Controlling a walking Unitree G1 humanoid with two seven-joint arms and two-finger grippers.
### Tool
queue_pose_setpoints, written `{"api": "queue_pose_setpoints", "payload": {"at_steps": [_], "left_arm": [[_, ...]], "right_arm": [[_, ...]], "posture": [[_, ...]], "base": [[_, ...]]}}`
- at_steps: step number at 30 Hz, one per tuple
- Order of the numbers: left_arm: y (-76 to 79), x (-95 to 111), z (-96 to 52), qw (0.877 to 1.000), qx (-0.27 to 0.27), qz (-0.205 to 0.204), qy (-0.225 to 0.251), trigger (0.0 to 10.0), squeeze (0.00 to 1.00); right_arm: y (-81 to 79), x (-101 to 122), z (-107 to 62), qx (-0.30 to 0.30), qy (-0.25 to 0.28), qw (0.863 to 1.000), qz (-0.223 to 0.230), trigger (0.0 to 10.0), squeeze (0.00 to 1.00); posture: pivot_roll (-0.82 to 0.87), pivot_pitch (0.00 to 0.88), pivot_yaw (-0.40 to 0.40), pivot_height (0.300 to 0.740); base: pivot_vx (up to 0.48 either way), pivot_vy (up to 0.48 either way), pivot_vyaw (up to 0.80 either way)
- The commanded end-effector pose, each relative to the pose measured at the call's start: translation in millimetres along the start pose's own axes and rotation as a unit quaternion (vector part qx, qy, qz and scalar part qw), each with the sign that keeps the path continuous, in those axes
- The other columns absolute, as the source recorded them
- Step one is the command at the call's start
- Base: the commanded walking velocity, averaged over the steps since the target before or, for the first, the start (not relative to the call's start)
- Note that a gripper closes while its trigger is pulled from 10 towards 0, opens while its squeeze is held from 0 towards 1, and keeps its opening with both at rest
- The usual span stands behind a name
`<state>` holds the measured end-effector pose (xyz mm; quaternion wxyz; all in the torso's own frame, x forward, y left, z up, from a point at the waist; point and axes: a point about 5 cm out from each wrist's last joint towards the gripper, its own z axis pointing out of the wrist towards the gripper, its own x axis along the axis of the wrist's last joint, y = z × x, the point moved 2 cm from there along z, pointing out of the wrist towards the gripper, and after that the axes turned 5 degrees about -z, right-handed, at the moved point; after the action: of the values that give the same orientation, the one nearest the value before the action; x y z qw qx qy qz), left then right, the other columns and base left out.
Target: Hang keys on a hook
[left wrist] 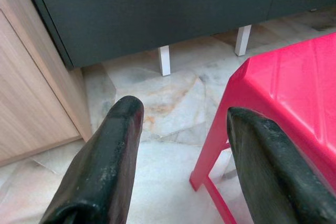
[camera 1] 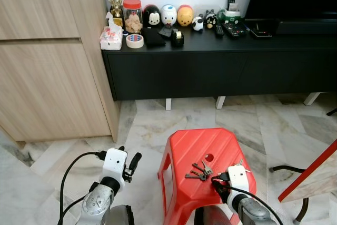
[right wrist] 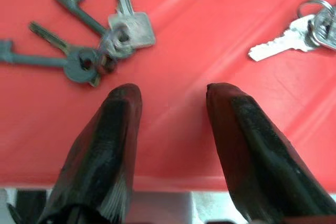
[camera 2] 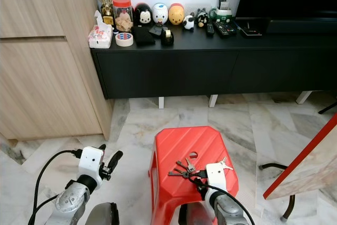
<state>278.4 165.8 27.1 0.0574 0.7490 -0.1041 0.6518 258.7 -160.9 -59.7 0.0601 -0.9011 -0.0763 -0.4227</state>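
Observation:
A bunch of dark keys (camera 1: 198, 172) lies on top of the red plastic stool (camera 1: 189, 146), near its round hole. In the right wrist view the same bunch (right wrist: 94, 51) fans out just beyond the fingertips, and a second silver key on a ring (right wrist: 296, 32) lies off to the side. My right gripper (right wrist: 170, 95) hovers low over the stool's near edge, open, with nothing between its fingers. My left gripper (left wrist: 181, 116) is open too, held out over the marble floor to the left of the stool.
A long black TV cabinet (camera 1: 221, 67) stands ahead against the wall, carrying figurines, a jar, tape and remotes. A wooden cupboard (camera 1: 47, 61) is at the left. A red-edged board (camera 1: 310, 172) and a black chair leg are at the right.

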Motion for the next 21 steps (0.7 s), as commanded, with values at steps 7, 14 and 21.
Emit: {"api": "queue_pose_setpoints", "payload": {"at_steps": [7,14,21], "left_arm": [[-0.9,1.3,0.4,1.000,0.004,-0.002,0.004,10.0,0.00],[-0.9,1.0,0.5,1.000,0.003,-0.002,0.003,10.0,0.00],[-0.9,0.3,0.1,1.000,0.003,-0.002,0.002,10.0,0.00]], "right_arm": [[-4.6,35.6,8.1,0.003,0.061,0.997,0.038,10.0,0.00],[-8.8,59.2,14.9,0.008,0.062,0.998,0.029,10.0,0.00],[-18.9,54.5,17.6,0.017,0.027,0.999,-0.034,10.0,0.00]], "posture": [[0.08,0.000,-0.071,0.599],[0.08,0.000,-0.071,0.599],[0.08,0.000,-0.071,0.599]], "base": [[0.000,0.000,0.00],[0.000,0.000,0.00],[0.000,0.000,0.00]]}}
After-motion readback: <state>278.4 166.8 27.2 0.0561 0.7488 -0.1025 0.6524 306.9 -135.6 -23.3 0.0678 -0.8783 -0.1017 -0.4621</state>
